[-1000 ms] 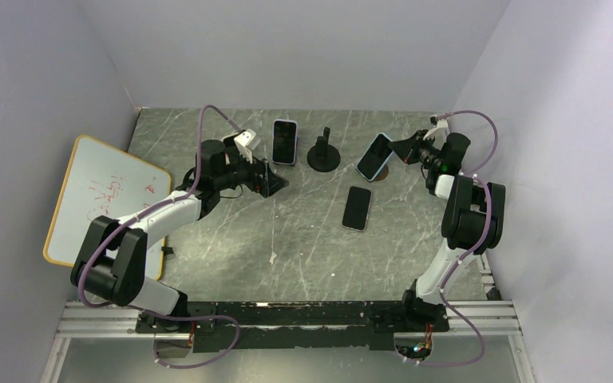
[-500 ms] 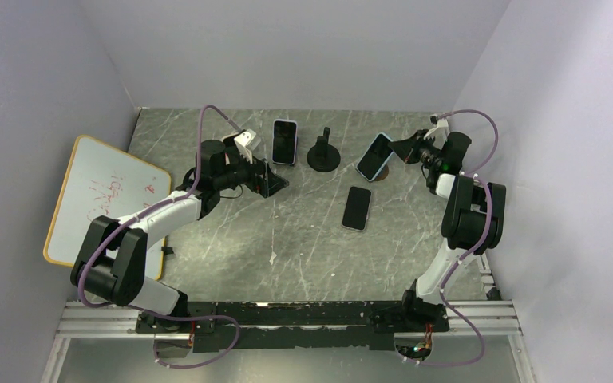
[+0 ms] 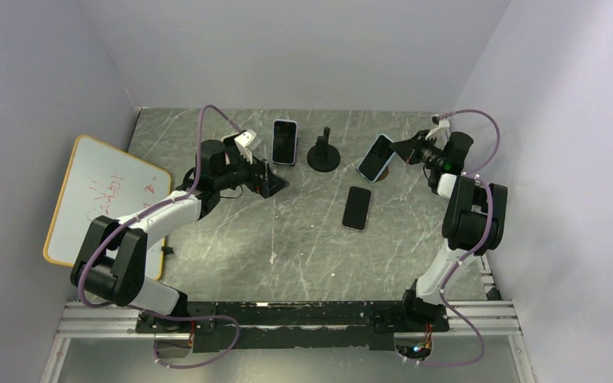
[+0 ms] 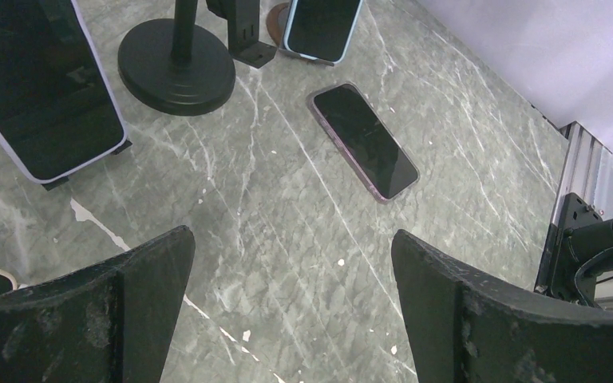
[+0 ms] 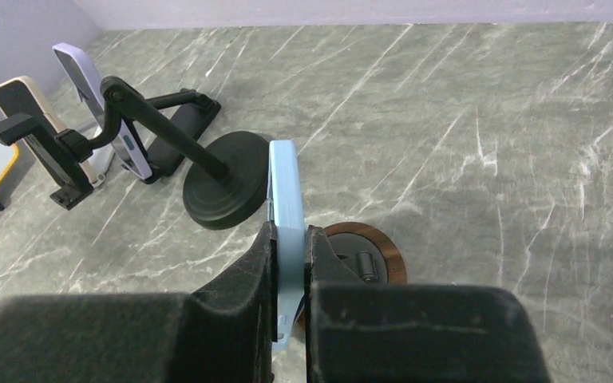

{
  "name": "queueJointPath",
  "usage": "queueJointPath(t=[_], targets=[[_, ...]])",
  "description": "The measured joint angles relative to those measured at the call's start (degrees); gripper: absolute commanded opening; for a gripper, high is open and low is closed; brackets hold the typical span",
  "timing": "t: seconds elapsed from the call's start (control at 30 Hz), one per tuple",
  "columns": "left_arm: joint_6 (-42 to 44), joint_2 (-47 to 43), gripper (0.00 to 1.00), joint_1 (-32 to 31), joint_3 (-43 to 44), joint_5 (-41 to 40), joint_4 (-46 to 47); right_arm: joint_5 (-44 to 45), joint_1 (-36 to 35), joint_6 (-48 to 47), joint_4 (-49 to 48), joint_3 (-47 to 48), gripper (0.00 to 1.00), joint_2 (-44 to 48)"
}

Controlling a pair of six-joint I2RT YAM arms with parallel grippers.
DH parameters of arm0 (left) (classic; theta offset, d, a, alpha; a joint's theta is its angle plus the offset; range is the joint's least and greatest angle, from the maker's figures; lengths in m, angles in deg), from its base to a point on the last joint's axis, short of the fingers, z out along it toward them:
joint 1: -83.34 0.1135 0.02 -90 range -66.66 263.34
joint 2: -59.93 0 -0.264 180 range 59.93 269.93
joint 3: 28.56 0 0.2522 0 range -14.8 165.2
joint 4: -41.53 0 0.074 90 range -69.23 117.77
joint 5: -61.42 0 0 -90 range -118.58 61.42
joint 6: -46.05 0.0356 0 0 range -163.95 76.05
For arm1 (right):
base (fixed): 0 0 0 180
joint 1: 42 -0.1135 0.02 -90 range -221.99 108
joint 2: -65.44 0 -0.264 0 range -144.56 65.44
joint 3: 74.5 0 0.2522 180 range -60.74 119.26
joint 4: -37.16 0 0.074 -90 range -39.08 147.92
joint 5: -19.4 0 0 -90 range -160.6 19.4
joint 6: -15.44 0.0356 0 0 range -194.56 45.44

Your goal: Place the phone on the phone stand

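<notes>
Bench [image 3: 287,247] nearest, with a dark phone [image 3: 357,207] laid flat on it, screen up. Beyond that, the left gripper [image 3: 275,183] is held wide open above the bench. The light-blue phone [image 3: 375,157] is clamped edge-on in the right gripper [image 3: 400,150] and tilted over the brown phone stand [image 5: 365,249]; contact cannot be told. Farther back, a black stand [image 3: 322,153] and a propped lavender phone [image 3: 285,141] are seen.
</notes>
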Motion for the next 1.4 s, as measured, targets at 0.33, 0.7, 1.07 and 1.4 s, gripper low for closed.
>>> queueJointPath(t=[0.33, 0.7, 1.07, 1.4], targets=[[0.0, 0.0, 0.97, 0.0, 0.0, 0.0, 0.0, -0.1, 0.0, 0.9, -0.5, 0.0, 0.00, 0.0], [0.0, 0.0, 0.97, 0.0, 0.0, 0.0, 0.0, -0.1, 0.0, 2.1, -2.0, 0.5, 0.00, -0.7], [0.0, 0.0, 0.97, 0.0, 0.0, 0.0, 0.0, 0.1, -0.7, 2.7, -3.3, 0.7, 0.00, -2.0], [0.0, 0.0, 0.97, 0.0, 0.0, 0.0, 0.0, 0.3, -1.0, 2.2, -2.3, 0.8, 0.88, -2.0]])
